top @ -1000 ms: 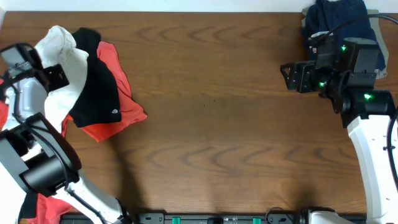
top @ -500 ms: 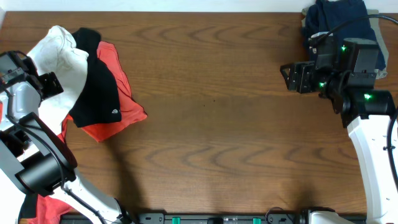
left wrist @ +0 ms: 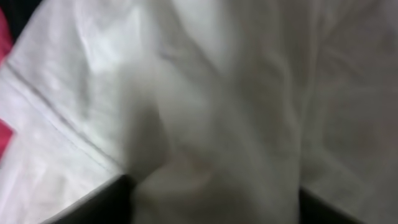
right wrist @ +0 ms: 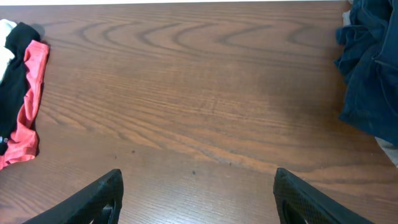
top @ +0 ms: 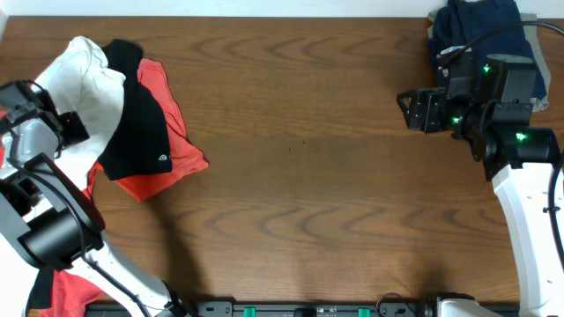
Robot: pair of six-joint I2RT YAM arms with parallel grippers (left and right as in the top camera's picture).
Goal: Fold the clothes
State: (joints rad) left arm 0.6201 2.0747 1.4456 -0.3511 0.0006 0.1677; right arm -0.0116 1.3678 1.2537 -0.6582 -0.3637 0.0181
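Left tool (top: 72,126) sits against the crumpled white cloth garment (left wrist: 236,93), and you cannot tell its grip; your right tool (right wrist: 198,186) hangs spread wide, empty. Black fabric garment (top: 132,123) and orange-red fabric garment (top: 172,150) complete the three-piece pile on the wooden counter (top: 308,194); one navy cloth garment (top: 467,22) lies far right.
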